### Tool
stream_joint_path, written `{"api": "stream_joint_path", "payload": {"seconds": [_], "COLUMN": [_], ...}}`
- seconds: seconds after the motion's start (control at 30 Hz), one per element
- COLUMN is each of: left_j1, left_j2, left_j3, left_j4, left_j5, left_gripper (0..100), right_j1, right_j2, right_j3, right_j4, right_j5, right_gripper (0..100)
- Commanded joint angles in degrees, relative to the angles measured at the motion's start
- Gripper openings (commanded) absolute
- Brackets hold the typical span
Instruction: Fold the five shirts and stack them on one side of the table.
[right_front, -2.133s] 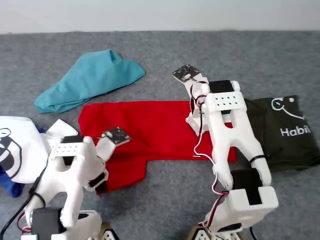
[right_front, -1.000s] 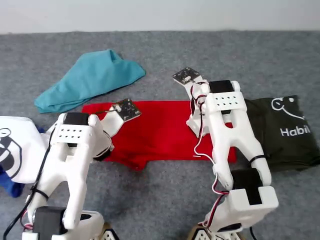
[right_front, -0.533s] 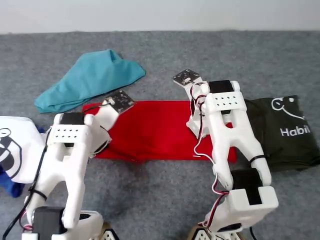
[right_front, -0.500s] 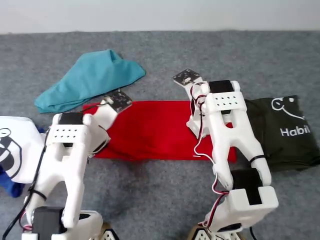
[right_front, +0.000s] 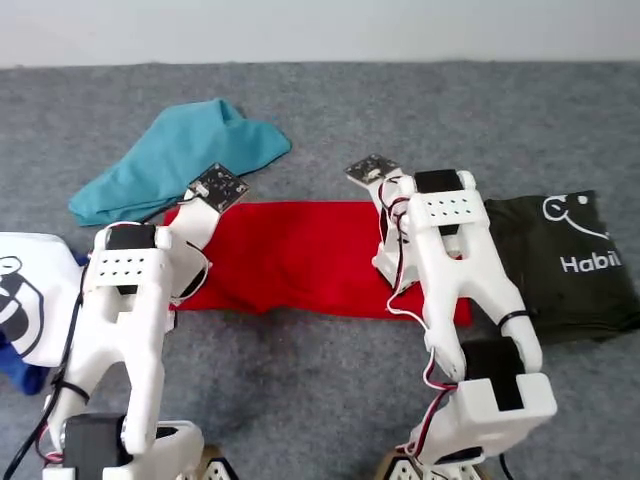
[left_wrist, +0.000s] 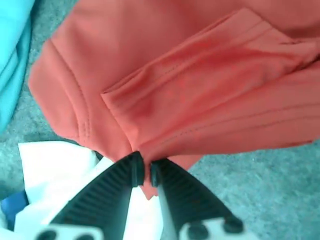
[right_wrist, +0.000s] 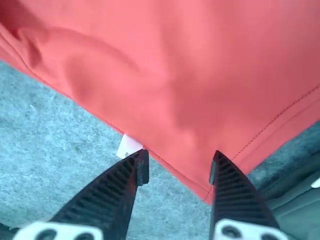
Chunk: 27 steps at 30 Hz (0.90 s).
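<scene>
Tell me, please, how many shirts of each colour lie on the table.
Teal shirt: 1
Red shirt: 1
Black shirt: 1
White shirt: 1
Blue shirt, mostly under the white one: 1
Total: 5

Five shirts (right_front: 180, 160) (right_front: 300, 255) (right_front: 30, 290) (right_front: 560, 260) (right_front: 18, 370), two arms (right_front: 125, 330) (right_front: 465, 265), one table (right_front: 330, 110)

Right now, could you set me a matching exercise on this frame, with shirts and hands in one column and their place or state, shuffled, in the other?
1. teal shirt
2. black shirt
3. left hand
4. right hand

A. open, astride the red shirt's edge
B. lying flat beside the right arm
C. shut on the red shirt's hem
D. crumpled, on the far side of the red shirt

Pairs: 1-D, 2-B, 3-C, 4-A
</scene>
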Motion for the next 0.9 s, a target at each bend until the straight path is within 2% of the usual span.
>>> {"api": "stream_joint_path", "payload": {"seconds": [0.0, 0.13, 0.23, 0.4, 0.53, 0.73, 0.87], "left_j1": [-0.18, -0.35, -0.53, -0.26, -0.35, -0.09, -0.53], "left_j2": [-0.53, -0.53, -0.53, -0.53, 0.88, 14.95, 24.35], "left_j3": [-1.89, -2.42, -4.09, -7.08, -9.36, -15.96, -22.73], "left_j4": [-0.88, -0.97, -2.37, -2.20, -2.37, -2.29, -2.02], "left_j5": [1.41, 2.55, 8.62, 12.92, 19.60, 23.38, 28.84], "left_gripper": [7, 21, 27, 27, 27, 27, 27], "right_j1": [-0.48, -0.48, -0.48, -0.48, -0.48, -0.48, -0.48], "right_j2": [-2.86, -2.86, -2.86, -2.86, -2.86, -2.95, -2.95], "right_j3": [-0.09, 0.18, 0.18, 0.18, 0.18, 0.18, 0.18], "right_j4": [-0.22, -0.22, -0.13, 0.22, 0.31, 0.40, 0.40], "right_j5": [-0.35, -0.35, -0.35, -0.35, -0.44, -0.53, -0.53], "right_gripper": [20.4, 20.4, 20.4, 20.4, 20.4, 20.4, 20.4]}}
